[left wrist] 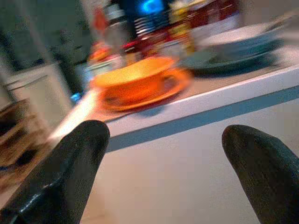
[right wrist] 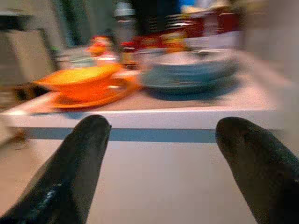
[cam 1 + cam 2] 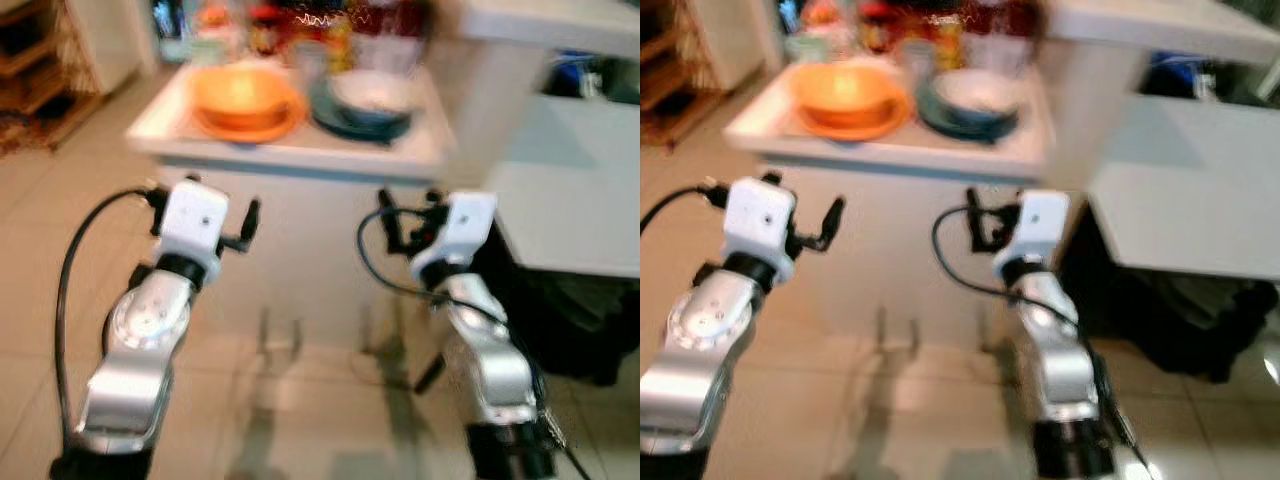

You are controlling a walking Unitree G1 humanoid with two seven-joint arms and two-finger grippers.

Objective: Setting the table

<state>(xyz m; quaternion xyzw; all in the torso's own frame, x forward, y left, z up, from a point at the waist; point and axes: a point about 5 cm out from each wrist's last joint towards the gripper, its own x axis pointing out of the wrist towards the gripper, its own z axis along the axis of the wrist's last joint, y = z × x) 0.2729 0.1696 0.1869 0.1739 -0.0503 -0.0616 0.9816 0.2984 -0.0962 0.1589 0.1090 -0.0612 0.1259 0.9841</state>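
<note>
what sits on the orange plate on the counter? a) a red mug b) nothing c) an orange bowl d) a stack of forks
c: an orange bowl rests on the orange plate near the counter edge, left of the dark plate carrying a pale bowl.

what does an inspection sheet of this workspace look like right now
surface: white table, seen blurred, with the grippers in front of it
job's things: orange bowl on an orange plate; pale bowl on a dark plate beside it
clutter: blurred jars and bottles at the back of the table
grippers: left gripper and right gripper open, both holding nothing
cables: black cable looping by the left arm, another by the right
surroundings: tiled floor, grey surface on the right
</note>
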